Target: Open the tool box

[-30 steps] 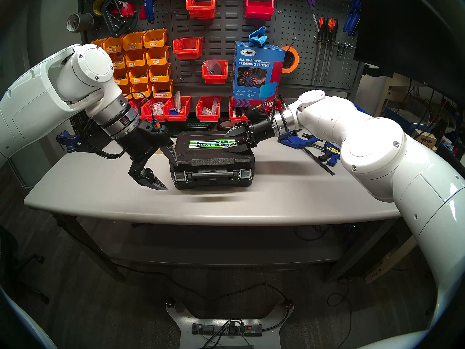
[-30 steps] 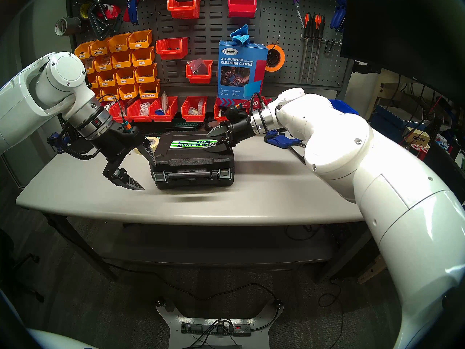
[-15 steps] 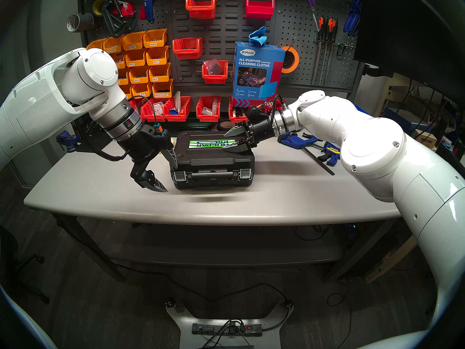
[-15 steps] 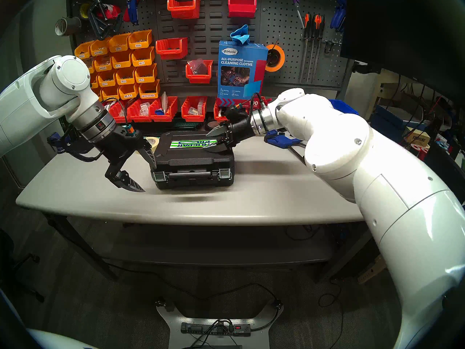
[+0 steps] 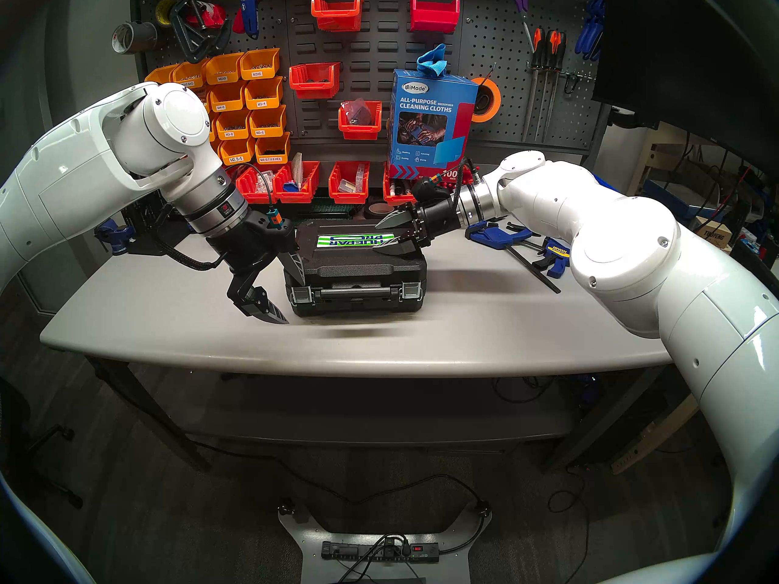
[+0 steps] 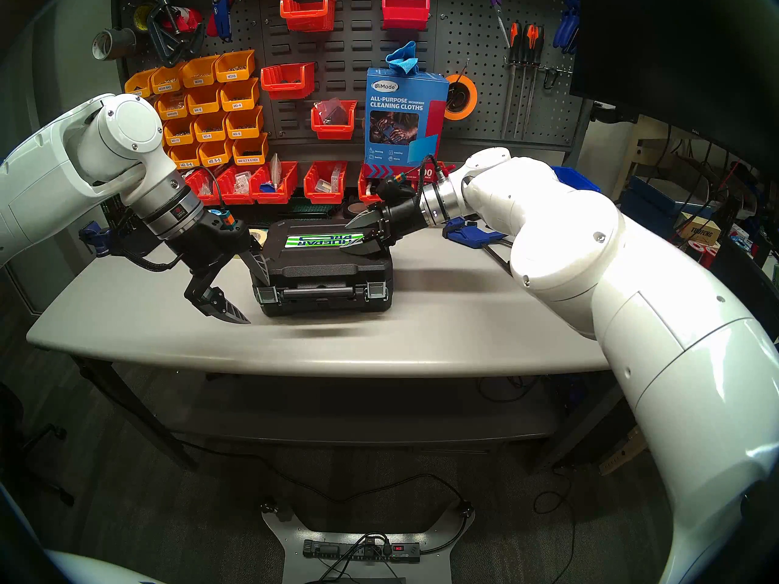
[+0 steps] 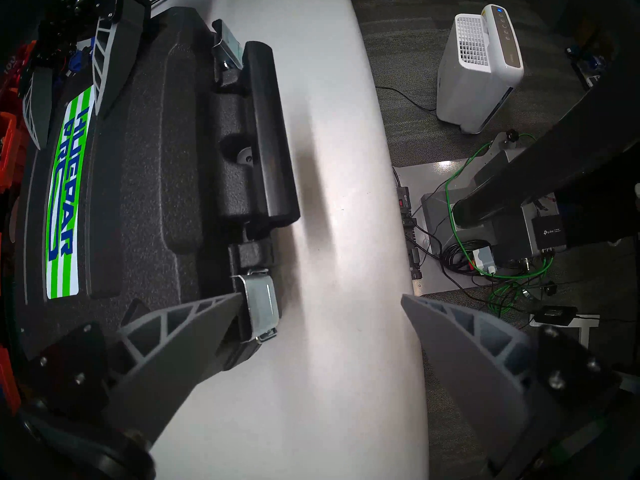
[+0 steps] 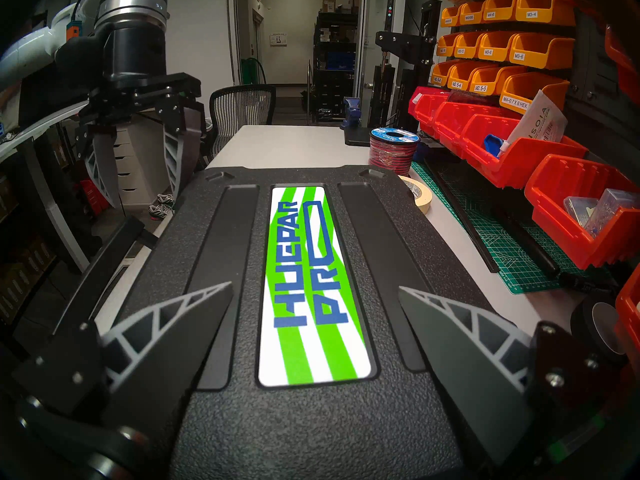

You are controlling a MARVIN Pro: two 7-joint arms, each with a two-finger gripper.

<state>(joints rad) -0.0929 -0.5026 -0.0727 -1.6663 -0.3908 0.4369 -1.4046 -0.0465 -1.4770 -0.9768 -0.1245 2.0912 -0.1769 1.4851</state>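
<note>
The black tool box (image 5: pixel 356 269) lies shut on the table, its striped label (image 5: pixel 356 241) up and its handle (image 5: pixel 356 293) and two silver latches facing me. My left gripper (image 5: pixel 293 301) is open at the box's front left corner. In the left wrist view its one fingertip (image 7: pixel 232 301) touches the left latch (image 7: pixel 263 302), and the other finger hangs over the table's front edge. My right gripper (image 5: pixel 379 237) is open over the lid's right end, one finger on either side of the label (image 8: pixel 311 285), the lower finger lying on the lid.
Blue bar clamps (image 5: pixel 501 237) lie right of the box. A masking tape roll (image 8: pixel 417 191) and a wire spool (image 8: pixel 393 146) sit behind its left end. Red bins (image 5: pixel 350 183) and a blue cleaning-cloths box (image 5: pixel 430 124) line the back.
My left gripper has moved right and slightly down, bringing its far finger onto the box's front left corner by the latch. The right arm and the box have not moved.
</note>
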